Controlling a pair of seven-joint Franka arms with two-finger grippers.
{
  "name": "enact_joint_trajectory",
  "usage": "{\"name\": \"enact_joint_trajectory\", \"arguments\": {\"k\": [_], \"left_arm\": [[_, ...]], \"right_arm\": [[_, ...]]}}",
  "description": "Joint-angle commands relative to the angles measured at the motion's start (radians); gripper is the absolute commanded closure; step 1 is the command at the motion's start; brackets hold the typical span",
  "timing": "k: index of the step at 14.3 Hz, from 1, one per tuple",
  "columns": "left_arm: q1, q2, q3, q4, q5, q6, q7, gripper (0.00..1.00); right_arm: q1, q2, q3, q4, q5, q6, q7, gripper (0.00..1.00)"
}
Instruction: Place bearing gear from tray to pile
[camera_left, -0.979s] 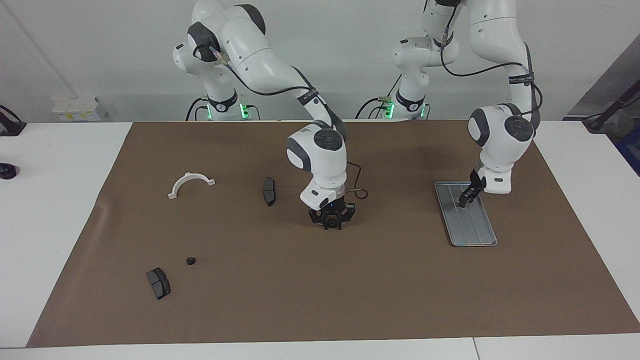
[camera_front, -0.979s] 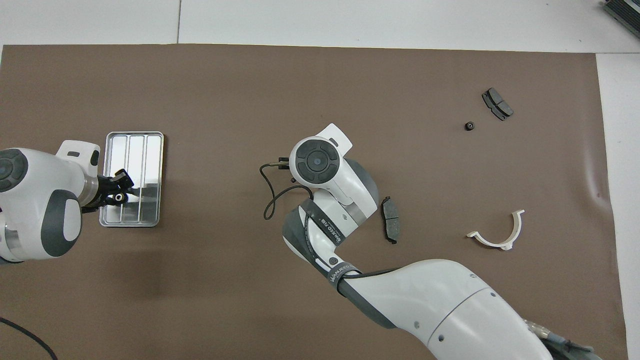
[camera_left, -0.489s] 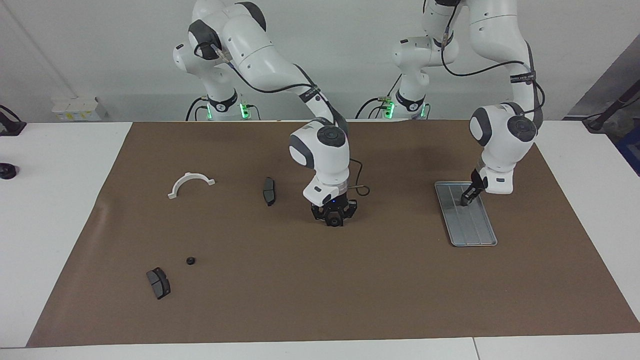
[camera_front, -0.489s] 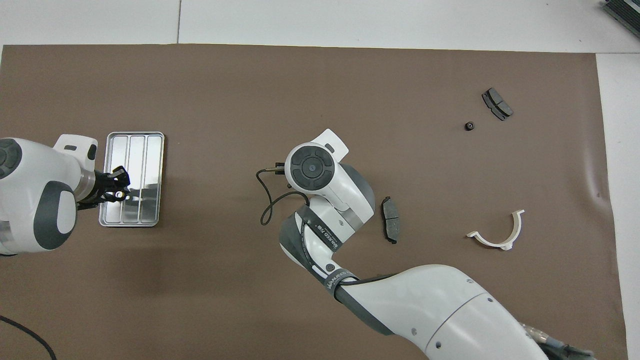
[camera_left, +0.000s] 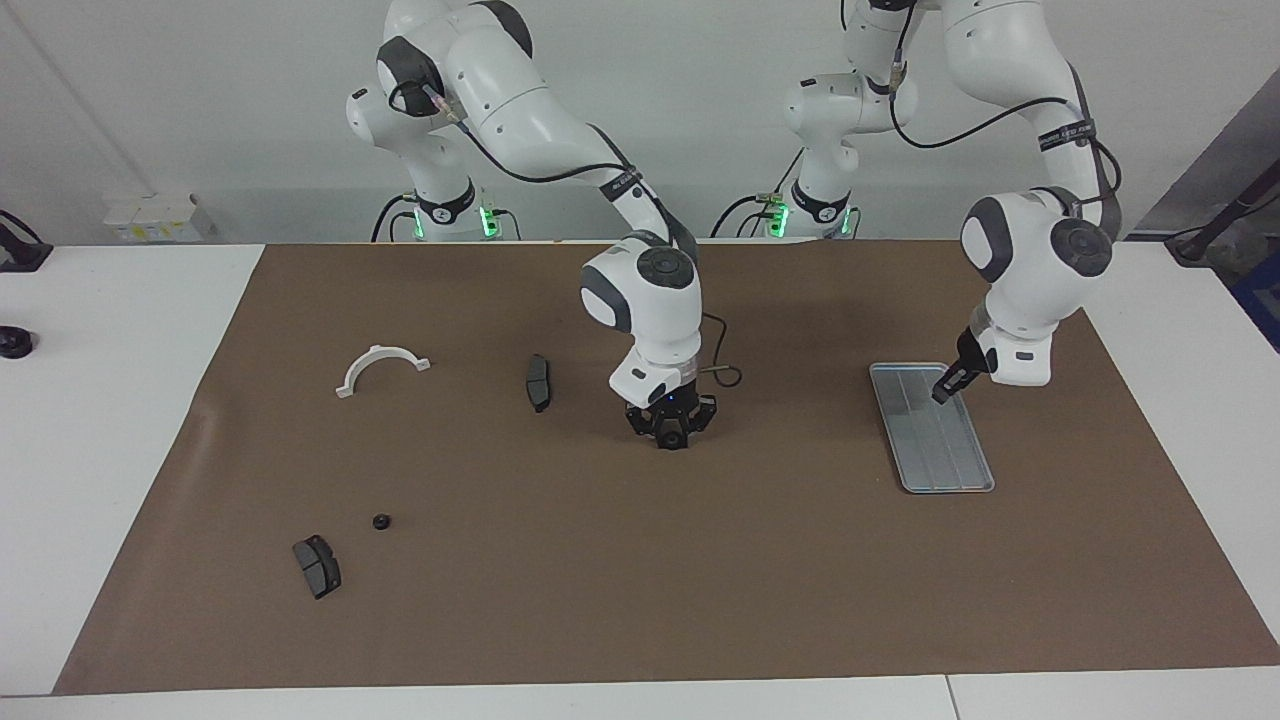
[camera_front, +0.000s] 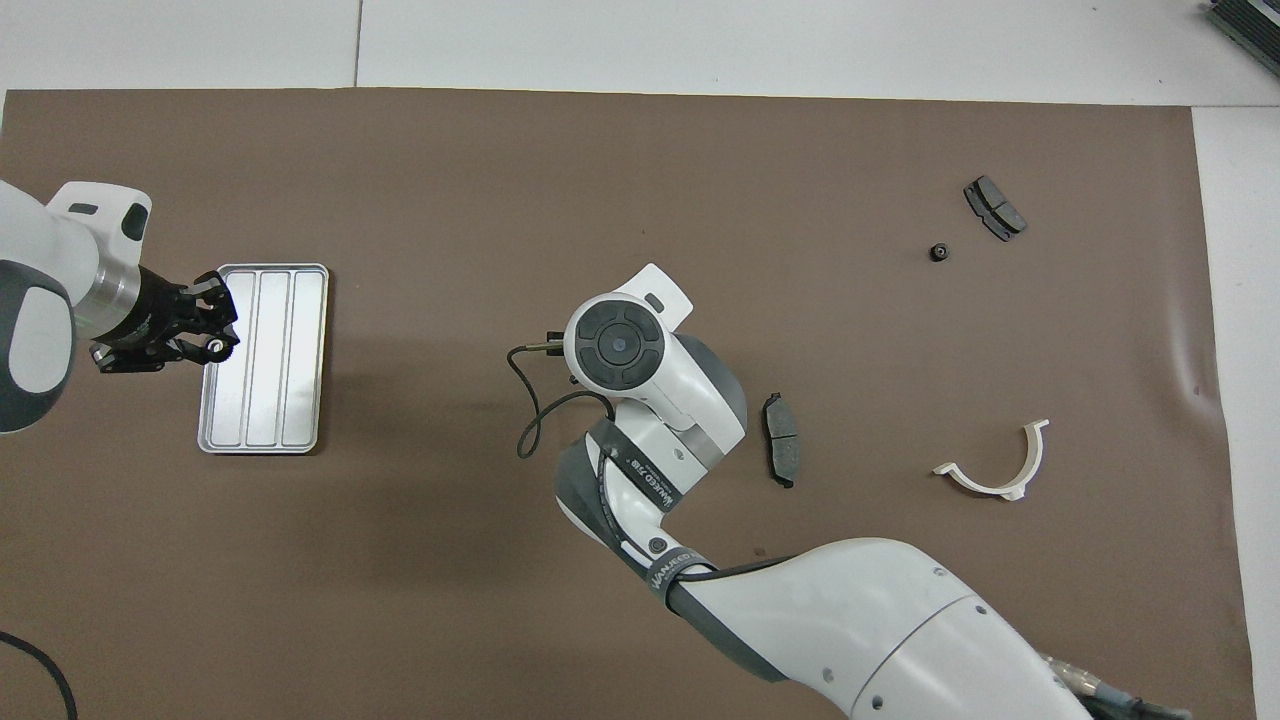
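Left gripper (camera_left: 941, 397) over the tray (camera_left: 945, 455) rim, wrist tilted, fingertips apart, most likely holding something. Right gripper (camera_left: 671, 440) points straight down over the mat (camera_left: 640, 600) centre; grip unclear. Bearing gear (camera_left: 380, 521) beside brake pad (camera_left: 317, 565).

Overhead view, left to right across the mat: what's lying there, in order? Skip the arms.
Metal tray → lone brake pad beside the right arm → small black gear → split brake pad. The white half-ring clamp spans the same stretch as the last two, so it is left out.
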Motion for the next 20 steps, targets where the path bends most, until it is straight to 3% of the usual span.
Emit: {"name": "enact_joint_trajectory", "arguments": {"k": [1,6,9,14,19,20], "left_arm": [[-0.021,0.001,-0.021,0.081,-0.021,-0.087,0.000,1.00],[-0.044,0.001,-0.047,0.070,-0.021,-0.052,-0.052,1.00],[-0.056,-0.009,-0.076,0.020,-0.021,0.036,-0.123,1.00],[-0.057,-0.016,-0.285,-0.106,-0.021,0.321,-0.377,1.00],[-0.145,0.116,-0.362,-0.108,0.002,0.530,-0.583,1.00],[-0.152,0.150,-0.379,-0.105,0.041,0.552,-0.621,1.00]], "right_arm": [[-0.076,-0.002,0.007,-0.015,-0.018,0.014,-0.024,0.99],[-0.272,-0.004,0.007,-0.001,-0.011,0.010,-0.270,1.00],[-0.369,-0.005,0.007,0.019,-0.008,0.010,-0.397,1.00],[-0.495,0.003,0.008,0.020,-0.012,0.032,-0.559,1.00],[-0.535,0.006,0.007,0.019,-0.017,0.064,-0.625,0.99],[-0.532,0.006,0.007,0.019,-0.006,0.064,-0.618,0.86]]}}
